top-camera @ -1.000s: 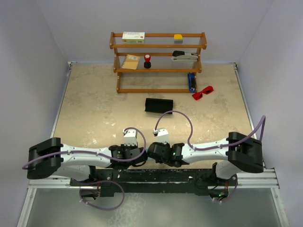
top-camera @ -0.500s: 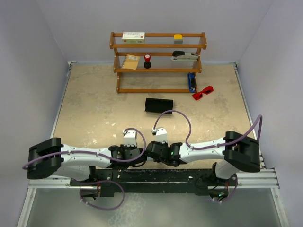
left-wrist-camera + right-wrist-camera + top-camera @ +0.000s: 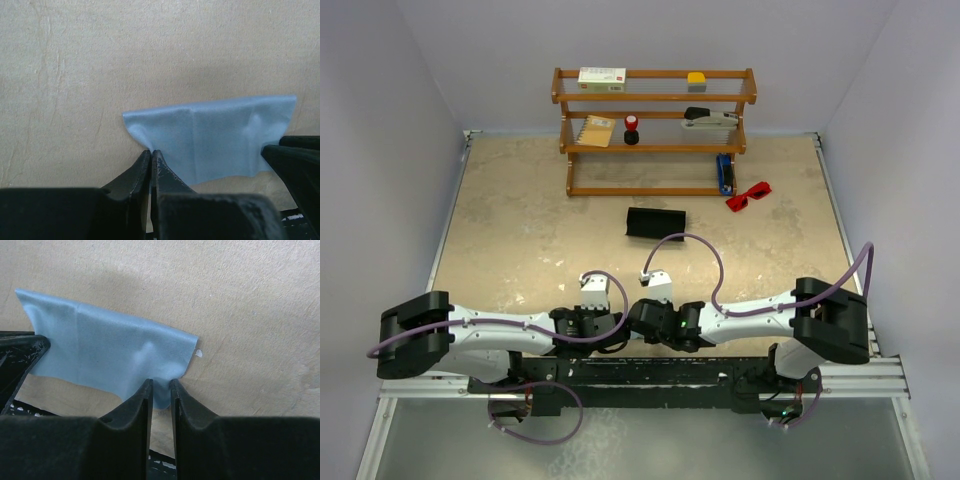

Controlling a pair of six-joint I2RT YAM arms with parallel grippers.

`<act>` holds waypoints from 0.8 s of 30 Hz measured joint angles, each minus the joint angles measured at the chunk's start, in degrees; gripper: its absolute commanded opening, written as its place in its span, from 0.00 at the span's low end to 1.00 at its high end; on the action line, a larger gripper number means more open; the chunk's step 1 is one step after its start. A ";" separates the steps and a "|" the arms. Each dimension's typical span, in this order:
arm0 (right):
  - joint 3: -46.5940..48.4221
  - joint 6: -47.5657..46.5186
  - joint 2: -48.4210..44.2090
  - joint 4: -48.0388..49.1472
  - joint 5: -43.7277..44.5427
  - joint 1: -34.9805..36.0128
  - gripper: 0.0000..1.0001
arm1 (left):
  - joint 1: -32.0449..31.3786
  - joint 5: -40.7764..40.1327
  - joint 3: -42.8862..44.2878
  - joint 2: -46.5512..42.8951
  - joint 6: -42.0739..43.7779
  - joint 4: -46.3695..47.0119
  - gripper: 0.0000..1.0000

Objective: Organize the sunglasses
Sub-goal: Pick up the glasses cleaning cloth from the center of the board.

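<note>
We see a beige mottled table [image 3: 520,230] between pale walls [image 3: 380,120]. The small bright red sunglasses [image 3: 748,195] lie on it just right of the brown wooden shelf [image 3: 655,98], which carries small items; a black oblong case [image 3: 655,223] lies nearby. The left gripper [image 3: 151,152] pinches the light blue cloth [image 3: 215,137], and the right gripper is still part open around its edge

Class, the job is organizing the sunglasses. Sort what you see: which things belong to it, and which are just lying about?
Job: red sunglasses; blue cloth; probably the black case.
Lying about: white box, yellow block, tan packet, all on the wooden shelf.
</note>
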 measured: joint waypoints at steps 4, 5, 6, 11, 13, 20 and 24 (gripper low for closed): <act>0.00 0.02 0.00 0.04 -0.11 0.00 0.15 | 0.00 0.00 0.00 0.00 -0.02 0.09 0.00; 0.00 -0.04 0.00 0.04 -0.11 0.00 0.15 | 0.00 0.00 0.00 0.00 -0.02 0.09 0.00; 0.00 0.00 0.00 0.04 -0.11 0.00 0.16 | 0.00 0.00 0.00 0.00 -0.02 0.09 0.00; 0.00 0.02 0.00 -0.02 -0.09 0.00 0.23 | 0.00 0.00 -0.02 0.00 -0.02 0.09 0.00; 0.00 0.07 -0.02 -0.17 -0.02 0.00 0.28 | 0.00 0.00 -0.02 0.00 -0.02 0.11 0.00; 0.61 0.39 -0.26 -2.27 1.51 0.00 0.37 | 0.00 0.02 -1.29 -1.55 -0.02 1.38 0.00; 2.75 0.44 0.26 -3.78 2.19 0.13 0.38 | 0.00 0.26 -2.23 -2.86 -0.02 1.68 0.00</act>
